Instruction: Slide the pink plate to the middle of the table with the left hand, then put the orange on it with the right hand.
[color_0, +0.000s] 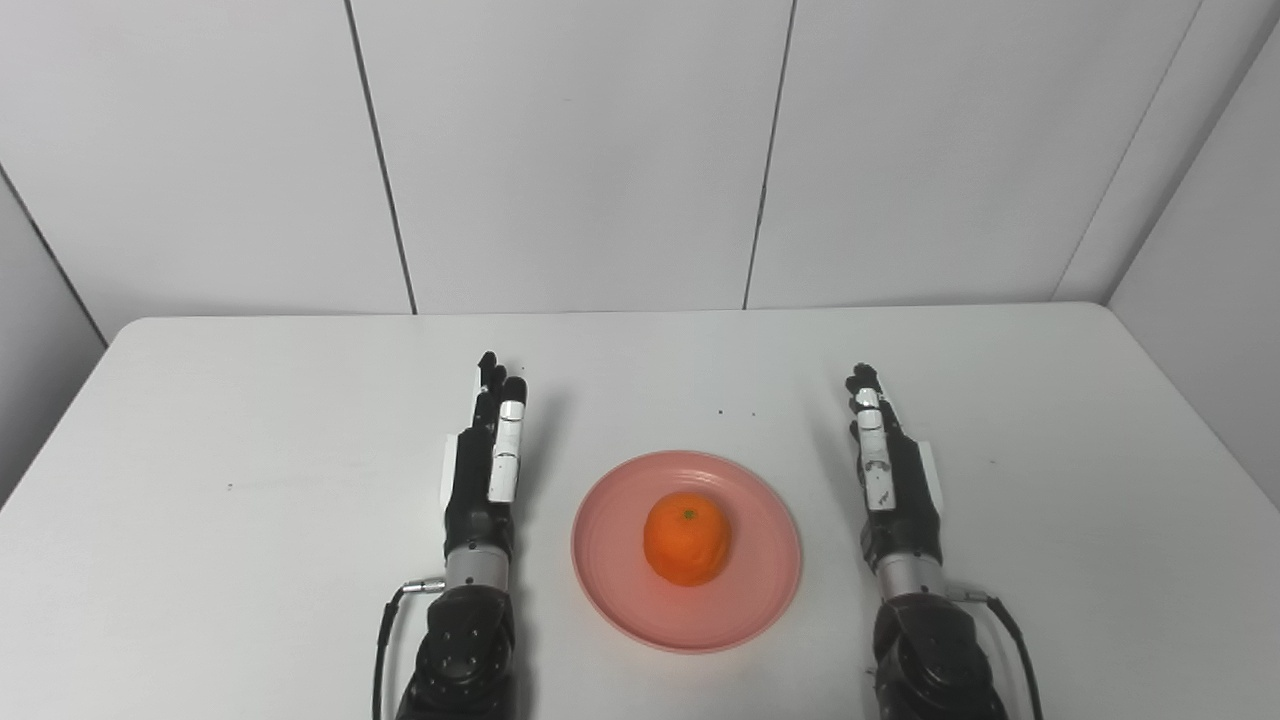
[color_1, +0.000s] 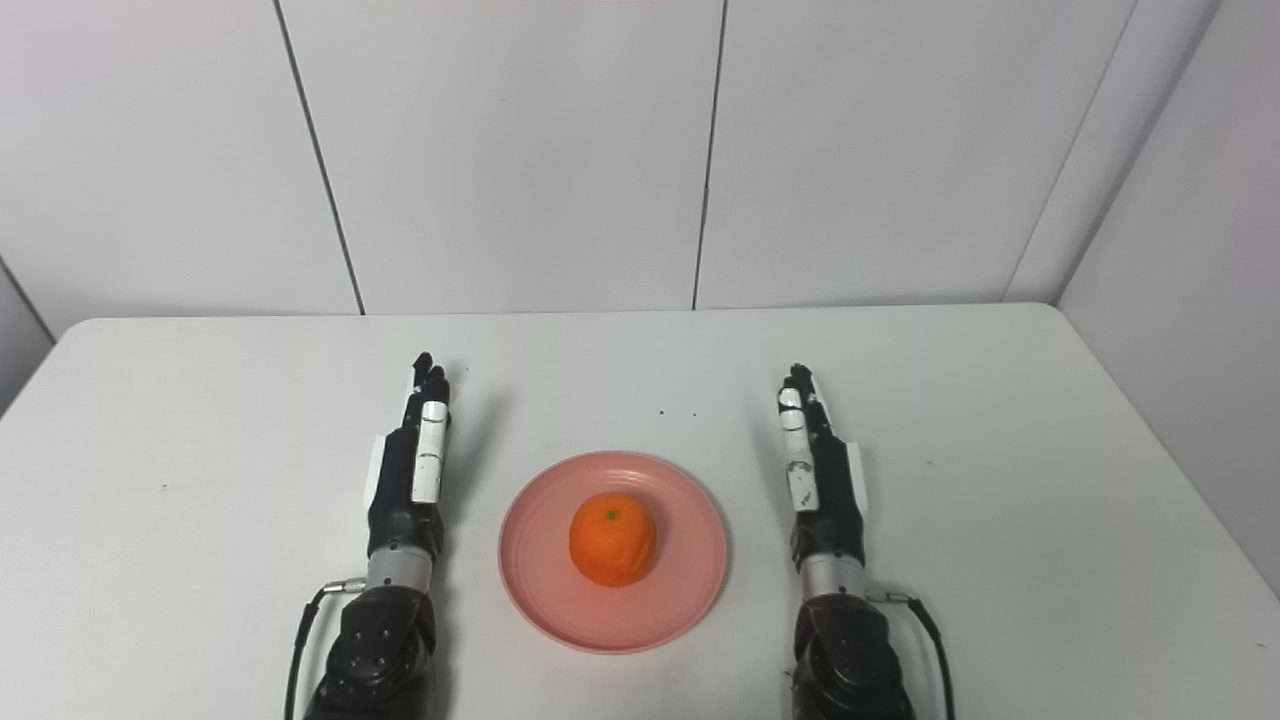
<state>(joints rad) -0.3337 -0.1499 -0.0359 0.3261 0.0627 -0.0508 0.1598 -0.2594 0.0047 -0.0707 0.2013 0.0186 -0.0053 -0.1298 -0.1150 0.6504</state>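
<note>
Pink plate (color_0: 686, 551) flat on the white table (color_0: 250, 480), near the middle left-to-right, closer to the near edge than to the far one. Orange (color_0: 686, 537) resting on the plate's centre, green stem dot up, bare pink rim showing all round it. Left robot hand (color_0: 487, 460) just beside the plate's left rim, apart from it, fingers straight and pointing toward the far wall, holding nothing. Right robot hand (color_0: 889, 460) on the other side, a little farther from the rim, likewise extended and holding nothing. A strip of bare table between each robot hand and the plate. Wide open surface beyond the fingertips up to the far edge, where grey wall panels (color_0: 570, 150) rise. Broad free room also out to the rounded left and right table corners. A few tiny dark specks (color_0: 737, 412) on the surface behind the plate.
</note>
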